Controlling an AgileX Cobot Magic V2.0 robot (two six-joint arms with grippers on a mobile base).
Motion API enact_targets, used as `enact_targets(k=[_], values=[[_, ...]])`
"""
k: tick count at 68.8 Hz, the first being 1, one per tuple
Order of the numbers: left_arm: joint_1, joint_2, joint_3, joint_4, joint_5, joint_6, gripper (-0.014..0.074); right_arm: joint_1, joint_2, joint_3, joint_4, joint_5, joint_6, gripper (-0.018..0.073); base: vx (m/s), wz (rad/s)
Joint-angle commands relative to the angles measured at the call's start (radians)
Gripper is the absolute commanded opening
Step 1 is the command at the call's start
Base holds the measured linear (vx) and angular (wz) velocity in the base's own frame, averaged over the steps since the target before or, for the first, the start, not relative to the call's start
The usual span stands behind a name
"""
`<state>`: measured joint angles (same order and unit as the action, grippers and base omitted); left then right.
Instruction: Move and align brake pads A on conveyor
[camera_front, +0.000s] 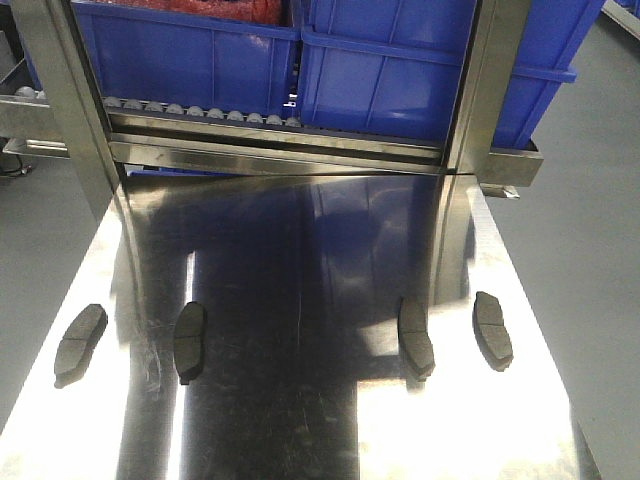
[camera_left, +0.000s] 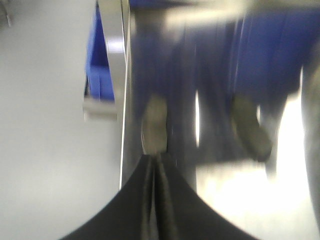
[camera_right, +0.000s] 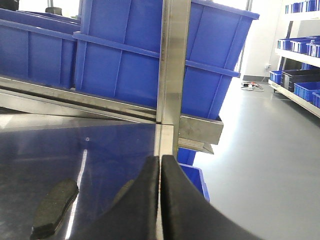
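The four brake pads (camera_front: 189, 341) lie in one row across the steel worktop (camera_front: 300, 420), two toward each side edge, I think so each arm reaches its own pair. My left fingers (camera_left: 125, 210) and right fingers (camera_right: 135, 210) are pressed together, holding nothing.

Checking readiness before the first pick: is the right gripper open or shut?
Shut. In the right wrist view the right gripper has its two black fingers pressed together along a thin seam, with nothing between them.
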<state>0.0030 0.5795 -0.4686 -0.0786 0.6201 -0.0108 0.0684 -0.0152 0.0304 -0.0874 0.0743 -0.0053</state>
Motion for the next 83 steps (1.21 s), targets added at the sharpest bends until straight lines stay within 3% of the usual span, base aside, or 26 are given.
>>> enact_targets(k=[1,14,23,30,47,53,83], values=[[-0.006,0.043,-0.036,-0.009,-0.022,-0.002,-0.0006,-0.005,-0.012,0.003,-0.003,-0.074,-0.01,-0.001,0.0,0.0],[-0.006,0.077,-0.036,-0.01,-0.025,-0.059,-0.0001,-0.005,-0.012,0.003,-0.003,-0.074,-0.01,-0.001,0.0,0.0],[-0.006,0.109,-0.039,-0.009,0.007,-0.034,0.0047,-0.005,-0.012,0.003,-0.003,-0.074,-0.01,-0.001,0.0,0.0],[-0.006,0.134,-0.039,-0.01,0.032,0.001,0.0126,-0.005,-0.012,0.003,-0.003,-0.074,-0.01,-0.001,0.0,0.0],[-0.006,0.2,-0.041,-0.009,0.02,0.002,0.0402,-0.005,-0.012,0.003,-0.003,-0.074,-0.01,-0.001,0.0,0.0],[-0.006,0.242,-0.069,-0.006,0.02,0.003,0.0455,-0.005,-0.012,0.003,-0.003,-0.074,-0.01,-0.001,0.0,0.0],[-0.022,0.667,-0.408,-0.017,0.109,0.108,0.0472,-0.005,-0.012,0.003,-0.003,-0.074,-0.01,-0.001,0.0,0.0]])
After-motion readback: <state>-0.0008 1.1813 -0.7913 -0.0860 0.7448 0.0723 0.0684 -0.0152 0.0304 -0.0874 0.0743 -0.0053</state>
